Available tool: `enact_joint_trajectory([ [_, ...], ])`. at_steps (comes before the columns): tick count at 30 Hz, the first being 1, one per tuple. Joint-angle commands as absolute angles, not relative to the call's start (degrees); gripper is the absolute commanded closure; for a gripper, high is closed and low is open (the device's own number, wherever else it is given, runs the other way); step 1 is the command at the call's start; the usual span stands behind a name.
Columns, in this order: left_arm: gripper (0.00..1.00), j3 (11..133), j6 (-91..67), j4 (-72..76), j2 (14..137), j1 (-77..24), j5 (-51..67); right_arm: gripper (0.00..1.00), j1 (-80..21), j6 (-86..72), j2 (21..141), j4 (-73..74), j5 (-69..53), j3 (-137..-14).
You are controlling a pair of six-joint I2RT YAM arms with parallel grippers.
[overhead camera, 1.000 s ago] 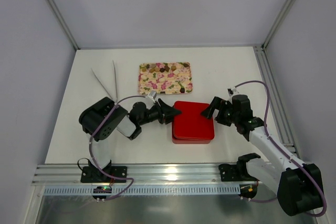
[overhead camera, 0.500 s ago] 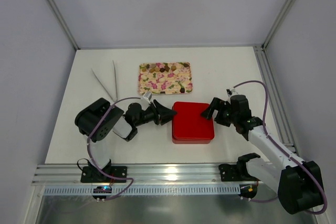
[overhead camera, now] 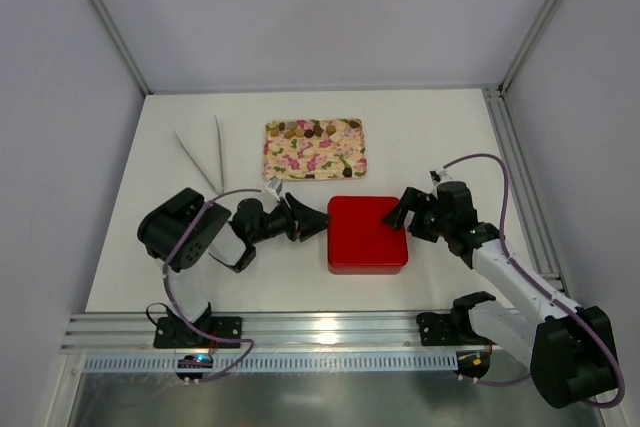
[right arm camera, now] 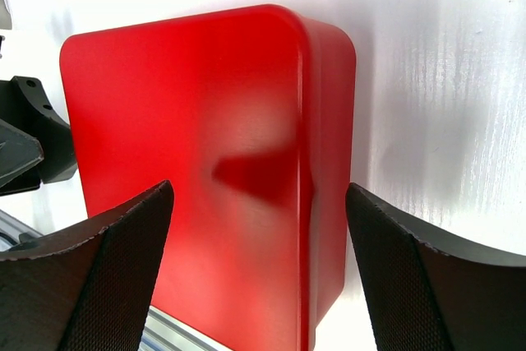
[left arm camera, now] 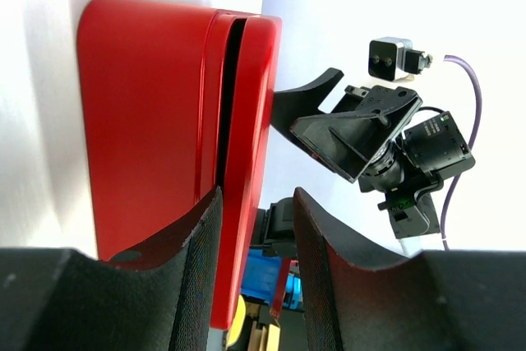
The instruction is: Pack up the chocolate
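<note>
Left jaws half-parted, empty; right jaws wide, over red box [overhead camera: 367, 237].

"What does the white table [overhead camera: 440, 137] carry?"

"A red box [overhead camera: 367, 232], lid on, lying flat between the left gripper [overhead camera: 318, 219] and the right gripper [overhead camera: 397, 212]. Its edge is just beside the left one's fingertips."

"Anything else?"

"A flowered tray [overhead camera: 320, 162], beyond the left gripper and a little to its right, apart from the box. Two pale narrow strips [overhead camera: 218, 145] lie beyond that gripper on its left, drawing together at their near ends."
</note>
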State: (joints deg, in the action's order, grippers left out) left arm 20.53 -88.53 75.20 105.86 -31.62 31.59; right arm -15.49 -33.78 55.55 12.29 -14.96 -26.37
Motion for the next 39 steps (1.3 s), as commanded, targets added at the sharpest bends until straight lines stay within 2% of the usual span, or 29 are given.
enact_joint_trajectory([
  [1,0.6,19.34,-87.36,86.75,103.89,-30.59,32.87,0.15,-16.08,-33.4,55.46,12.21,-12.84,-28.39],
  [19,0.6,17.93,-87.19,86.48,105.2,-29.44,33.57,0.22,-18.45,-31.73,54.49,19.16,-6.95,-32.16],
  [39,0.58,20.21,-86.31,82.27,104.77,-30.76,34.37,0.22,-25.05,-33.22,58.97,20.92,-3.52,-36.03],
])
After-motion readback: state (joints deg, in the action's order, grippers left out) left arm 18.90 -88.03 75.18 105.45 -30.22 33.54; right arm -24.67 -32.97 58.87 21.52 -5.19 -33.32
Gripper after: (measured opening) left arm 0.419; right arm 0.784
